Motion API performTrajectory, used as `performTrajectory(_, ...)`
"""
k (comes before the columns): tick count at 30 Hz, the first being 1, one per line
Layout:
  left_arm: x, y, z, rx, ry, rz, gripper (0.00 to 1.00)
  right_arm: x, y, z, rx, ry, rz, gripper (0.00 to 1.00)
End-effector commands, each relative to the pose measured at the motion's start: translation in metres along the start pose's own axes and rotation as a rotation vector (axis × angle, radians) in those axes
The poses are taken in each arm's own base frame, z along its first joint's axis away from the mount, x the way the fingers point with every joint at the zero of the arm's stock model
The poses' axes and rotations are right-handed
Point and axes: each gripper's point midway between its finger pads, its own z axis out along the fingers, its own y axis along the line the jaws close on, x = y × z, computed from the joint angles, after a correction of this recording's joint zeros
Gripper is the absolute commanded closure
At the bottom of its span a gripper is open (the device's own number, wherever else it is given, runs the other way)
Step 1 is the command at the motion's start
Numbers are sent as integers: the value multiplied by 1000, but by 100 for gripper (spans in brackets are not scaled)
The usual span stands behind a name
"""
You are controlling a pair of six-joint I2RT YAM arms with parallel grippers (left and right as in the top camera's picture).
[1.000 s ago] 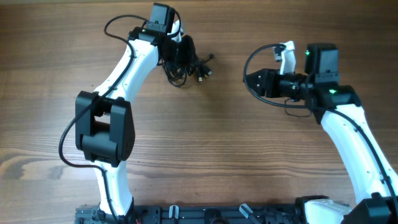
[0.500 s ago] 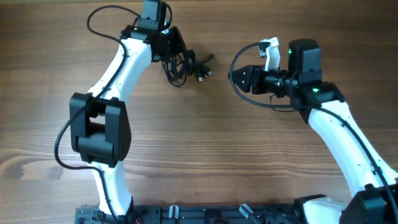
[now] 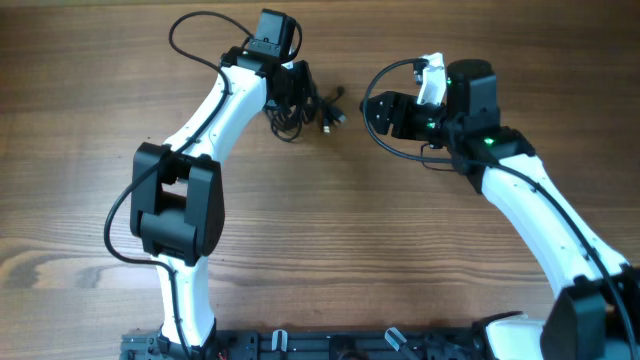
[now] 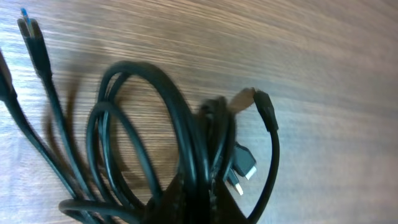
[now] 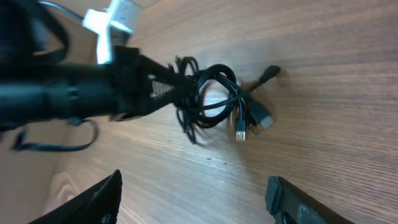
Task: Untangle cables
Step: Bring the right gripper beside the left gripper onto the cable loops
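Loads of bare tabletop (image 3: 380,230) between the two arms, easy to pass. Only stuff in the way: the cables (image 3: 303,108) clumped up top, left jaws clamped on them; their right side's open.

Left pincer (image 3: 292,88) clamped, right pincer (image 5: 196,199) (aimed leftward) spread
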Motion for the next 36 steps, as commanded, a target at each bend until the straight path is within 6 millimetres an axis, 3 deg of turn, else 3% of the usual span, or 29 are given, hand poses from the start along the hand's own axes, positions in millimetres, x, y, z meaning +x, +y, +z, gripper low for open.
performTrajectory(1,20,-26,5,163,109,80,96,5,-22,21,55,26,62,25)
performTrajectory(5,26,-35,0,243,152,70,96,10,-33,39,52,43,133,48)
performTrajectory(11,37,-41,-4,297,210,51,96,9,-16,54,-95,66,173,48)
performTrajectory(21,40,-59,-18,453,263,35,96,-5,-15,61,-123,22,389,45)
performTrajectory(30,48,-74,-26,550,288,105,96,16,-9,70,-108,70,485,45)
performTrajectory(33,56,-88,-35,647,302,191,96,28,-3,73,-100,106,504,56)
performTrajectory(36,60,-91,-38,675,309,220,96,37,-13,75,-32,119,564,62)
